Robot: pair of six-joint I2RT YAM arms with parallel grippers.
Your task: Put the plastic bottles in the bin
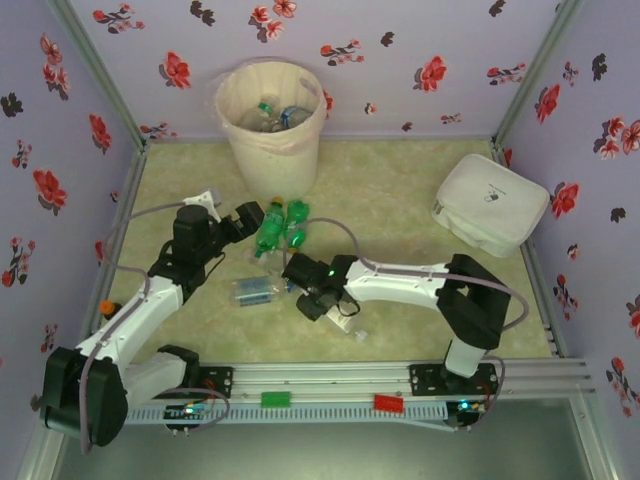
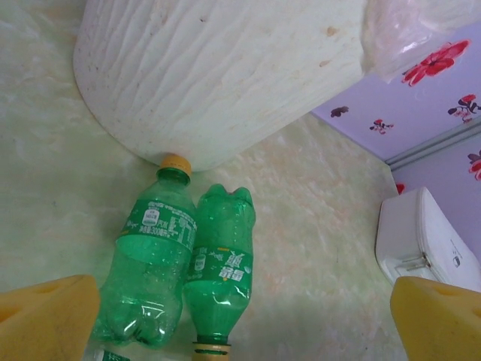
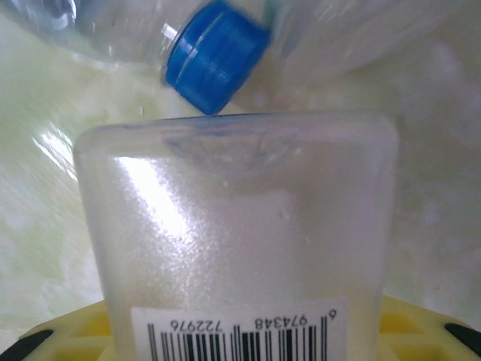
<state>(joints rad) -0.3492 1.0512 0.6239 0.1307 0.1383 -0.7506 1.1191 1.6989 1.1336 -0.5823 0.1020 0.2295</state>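
"Since the right pincer [image 1: 318, 298] is clamped narrow on that clear, frosted, flat-sided plastic bottle [image 3: 237, 226] with the barcode label, is the grasp step done?"

"I'd judge so. The bottle sits between its yellow pads [image 3: 75, 338], low over the pale green tabletop [image 1: 400, 190], just beside another clear bottle's blue cap [image 3: 214, 56]. Next come a lift and a carry to the tall, round, cream-white bin [image 1: 270, 150] with the pinkish liner, at the far side, where a few bottles already lie inside."

"What does that call for?"

"Rising clear of the two green plastic bottles [image 1: 268, 232] lying between it and the bin, then letting go above the rim, not against it."

"And the arms?"

"The right arm reaches leftwards, low and stretched across the middle of the tabletop. The left arm is bent forward, with the left pincer [image 1: 243, 222] spread wide and empty over the green pair, near the bin's foot."
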